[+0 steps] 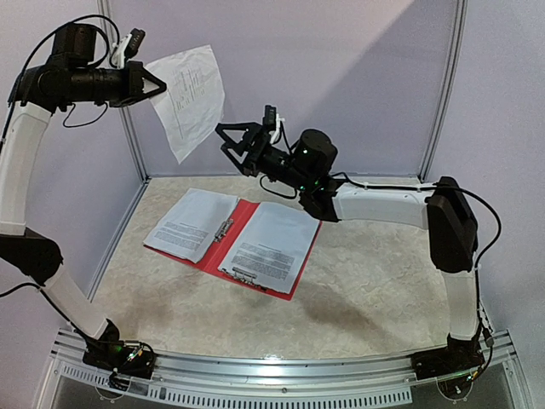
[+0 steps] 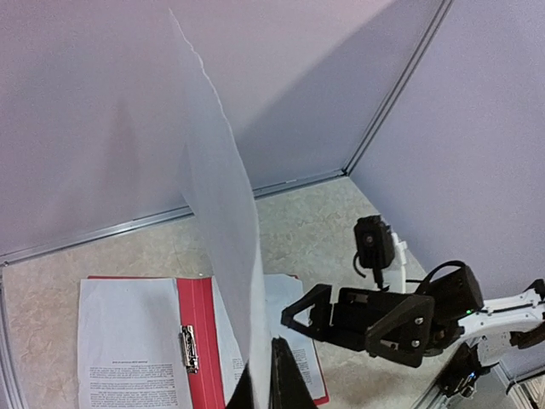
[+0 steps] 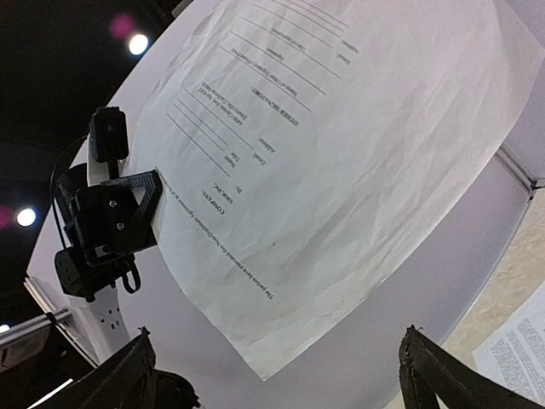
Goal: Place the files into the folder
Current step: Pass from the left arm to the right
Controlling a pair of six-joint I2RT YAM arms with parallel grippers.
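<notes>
The red folder (image 1: 243, 216) lies open on the table with its silver clip (image 1: 226, 228) along the spine. One white printed sheet (image 1: 192, 223) lies on its left half and another (image 1: 271, 243) on its right half. My left gripper (image 1: 162, 85) is raised high at the back left. It is shut on the edge of a third, crumpled sheet (image 1: 192, 98) that hangs in the air. The left wrist view shows that sheet edge-on (image 2: 223, 213) between my fingers (image 2: 285, 383). My right gripper (image 1: 222, 139) is open and empty, just below and right of the hanging sheet (image 3: 341, 145), not touching it.
Grey partition walls close the back and both sides of the marbled table (image 1: 375, 281). A metal rail (image 1: 281, 375) runs along the near edge by the arm bases. The right forearm (image 1: 383, 204) stretches over the table's right half.
</notes>
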